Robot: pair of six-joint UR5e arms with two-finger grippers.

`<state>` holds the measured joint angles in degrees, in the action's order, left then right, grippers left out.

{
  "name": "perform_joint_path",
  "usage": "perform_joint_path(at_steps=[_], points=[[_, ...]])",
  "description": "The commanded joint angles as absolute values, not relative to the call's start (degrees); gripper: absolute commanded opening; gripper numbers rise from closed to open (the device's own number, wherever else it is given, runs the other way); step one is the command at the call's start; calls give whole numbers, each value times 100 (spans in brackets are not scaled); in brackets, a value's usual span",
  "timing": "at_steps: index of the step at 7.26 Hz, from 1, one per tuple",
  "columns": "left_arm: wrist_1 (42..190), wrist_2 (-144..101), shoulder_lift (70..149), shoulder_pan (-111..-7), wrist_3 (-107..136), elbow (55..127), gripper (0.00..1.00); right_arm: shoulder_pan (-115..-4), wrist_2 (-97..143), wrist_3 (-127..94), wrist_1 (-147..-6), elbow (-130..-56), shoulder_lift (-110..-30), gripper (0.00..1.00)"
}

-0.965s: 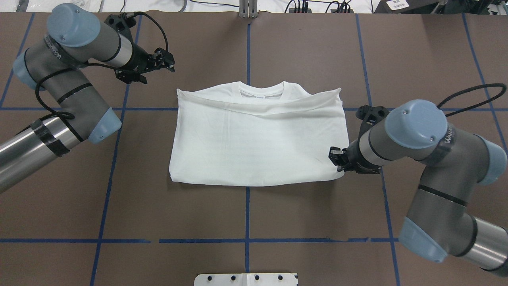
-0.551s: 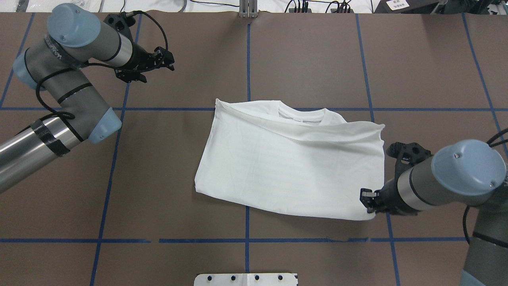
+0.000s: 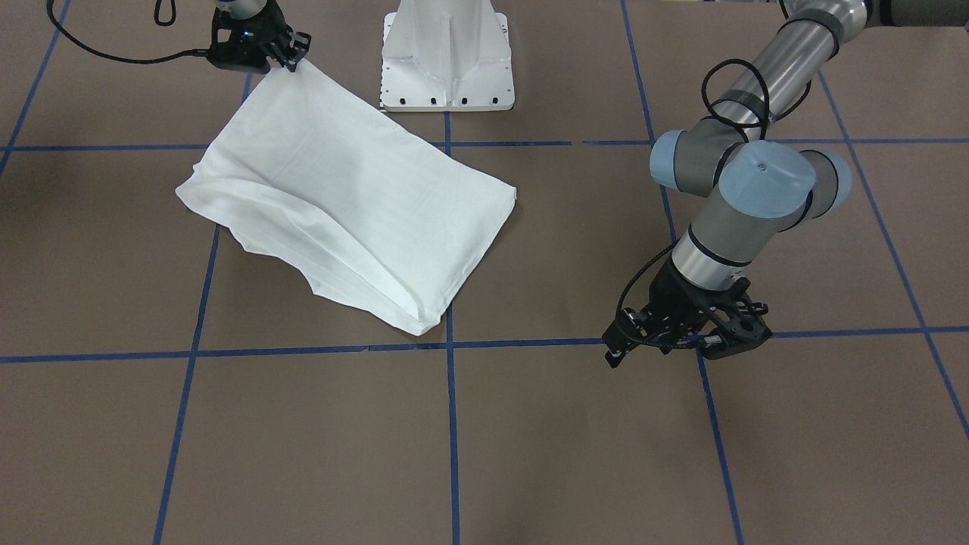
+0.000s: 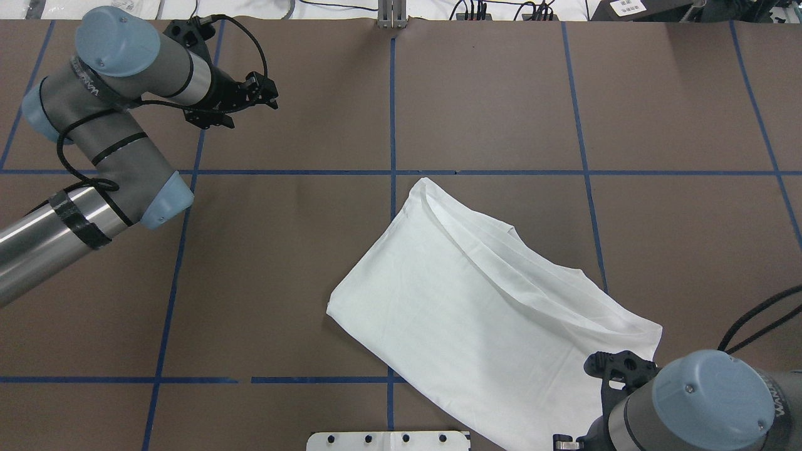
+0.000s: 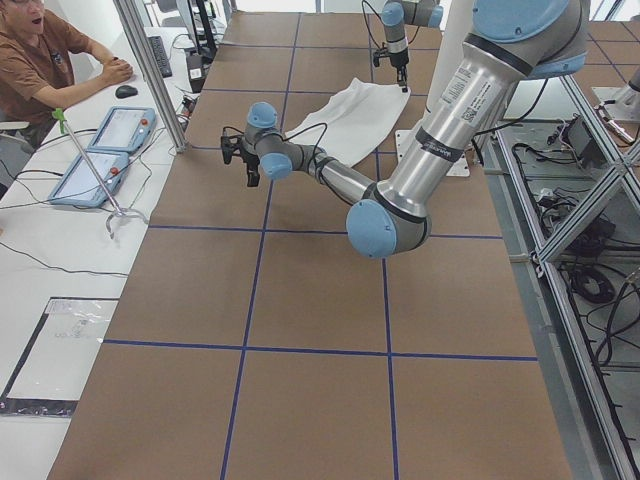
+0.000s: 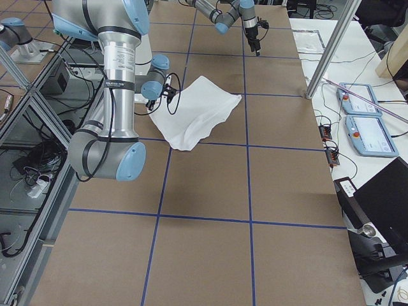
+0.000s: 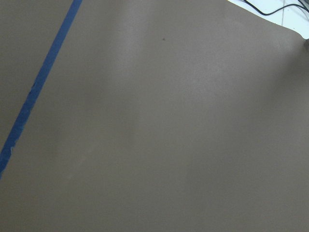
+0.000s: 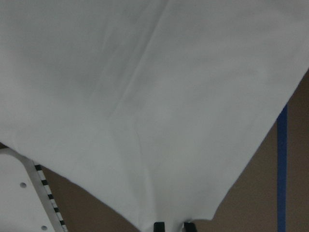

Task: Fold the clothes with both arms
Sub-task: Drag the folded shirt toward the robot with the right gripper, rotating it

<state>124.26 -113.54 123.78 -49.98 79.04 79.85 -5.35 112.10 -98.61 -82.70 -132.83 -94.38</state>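
The clothes are one white shirt, folded into a rough rectangle and lying slanted on the brown table, from the centre line toward the near right corner. No collar or print shows. My right gripper is shut on its near right corner, seen at the top left of the front view. In the right wrist view the cloth fills the frame above the fingertips. My left gripper hovers open and holds nothing at the far left, well away from the shirt.
The white pedestal stands at the near table edge, close to the shirt's near side. Blue tape lines grid the brown table. A person sits at a side desk with tablets. The left wrist view shows only bare table.
My right gripper has dragged the shirt by its corner toward the robot and to the right, turning it askew. The collar no longer shows. The left arm has barely moved.
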Motion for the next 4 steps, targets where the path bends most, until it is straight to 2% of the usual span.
perform_joint_path(at_steps=[1,3,4], points=[[12428,-11364,12384,-4992,7901,8015,99,-543,10735,-10037,-8262,-13193,-9370,100],[12358,-11652,12358,-4879,7997,8522,99,-1664,10301,-9958,-8139,-12659,-8312,100],[12357,-11811,12192,-4730,8398,8908,99,-2209,10309,-9697,-8139,-12665,-8088,100]])
